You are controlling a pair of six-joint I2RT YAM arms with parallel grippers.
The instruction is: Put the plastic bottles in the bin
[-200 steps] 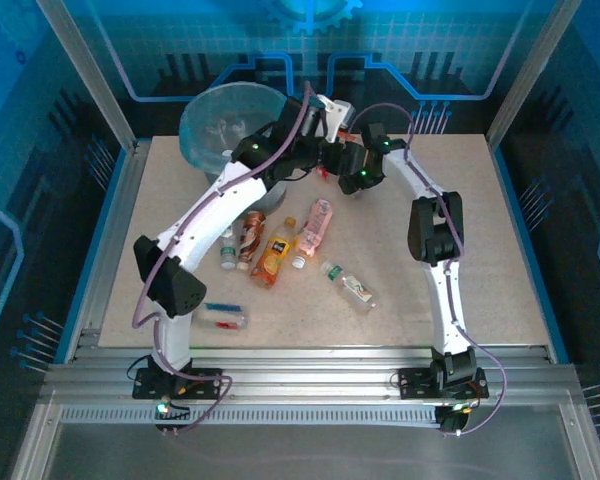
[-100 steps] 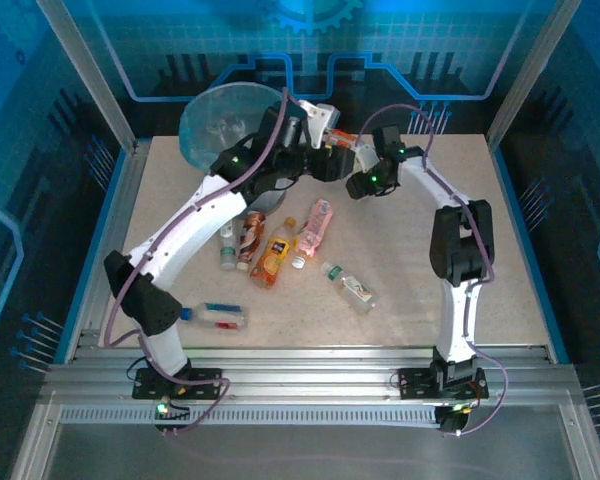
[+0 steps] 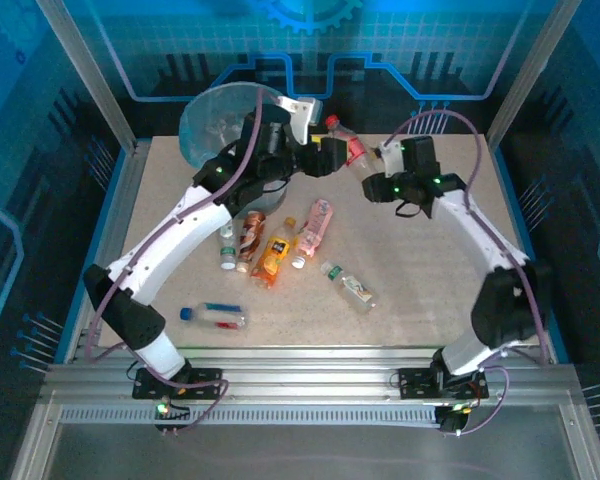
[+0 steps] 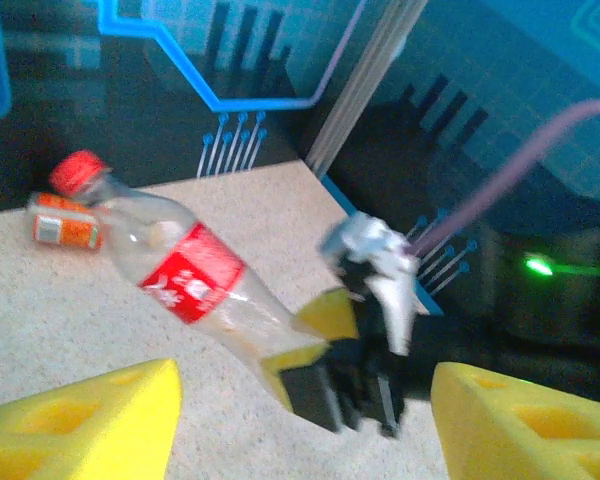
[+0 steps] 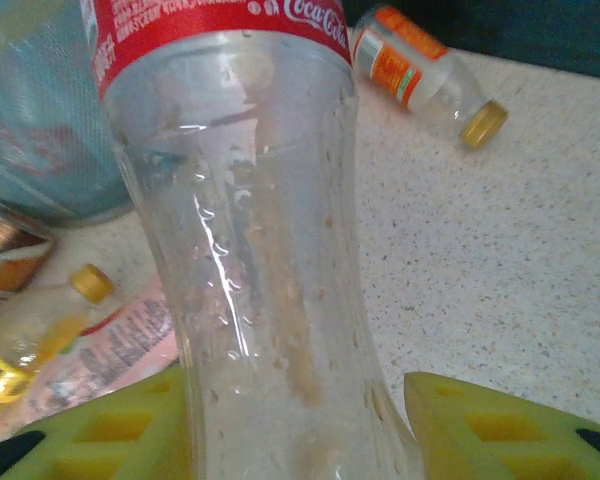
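Right arm (image 3: 485,245) has swung out to the right since a second ago, its elbow now near the table's right side. Left arm's elbow has swung out to the left and toward the near edge.

Clear plastic bottle with red label and red cap (image 3: 345,140) is up off the table and tilted, just right of the round grey bin with light-blue bag liner (image 3: 195,125), not in it. Right gripper (image 5: 300,430) is clamped on its lower body, cap end pointing away. Left gripper (image 4: 300,425) faces the bottle from close by, jaws wide apart, nothing between them.

Small clear bottle with orange label and yellow cap (image 5: 415,65) lies on the speckled beige table (image 3: 430,260) beyond the held one. Mid-table cluster: orange-label bottle (image 3: 272,255), pink-label bottle (image 3: 318,222), brown-label bottle (image 3: 250,238). Green-label bottle (image 3: 350,287) lies apart to their right, blue-capped bottle (image 3: 215,316) near the left arm's lower link.
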